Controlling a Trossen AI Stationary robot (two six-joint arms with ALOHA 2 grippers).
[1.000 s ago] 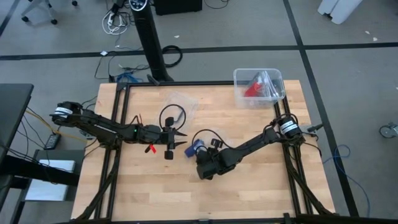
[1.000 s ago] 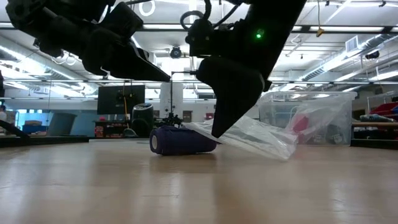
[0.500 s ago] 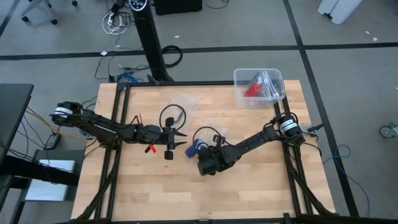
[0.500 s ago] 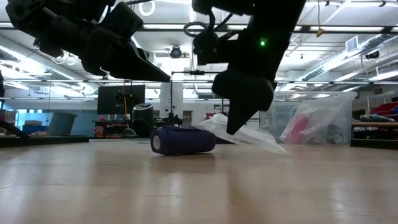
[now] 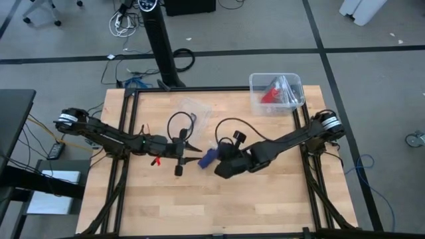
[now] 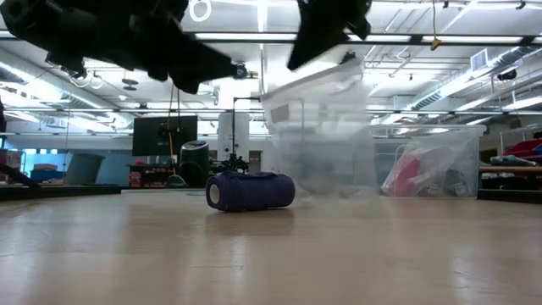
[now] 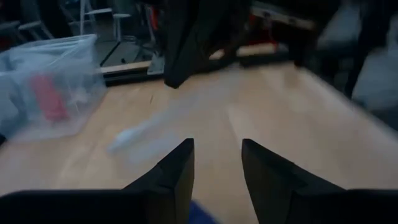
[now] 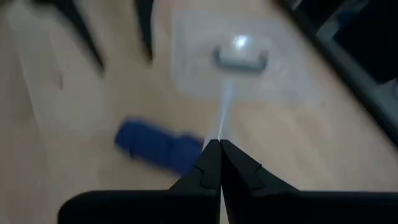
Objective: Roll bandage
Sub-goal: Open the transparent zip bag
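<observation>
High view — right pincer [image 5: 219,161] clamped on clear bag [image 6: 318,127], raised.

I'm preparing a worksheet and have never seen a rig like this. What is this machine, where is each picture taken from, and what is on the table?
Two robot arms work at a wooden table. One picture looks straight down, one looks level across the tabletop, and two come from cameras on the arms' wrists. The left arm waits with its jaws open. The right arm has its jaws shut on a clear plastic bag, which hangs above the table. A rolled blue bandage lies between the arms. A clear bin holding something red sits in a corner.
</observation>
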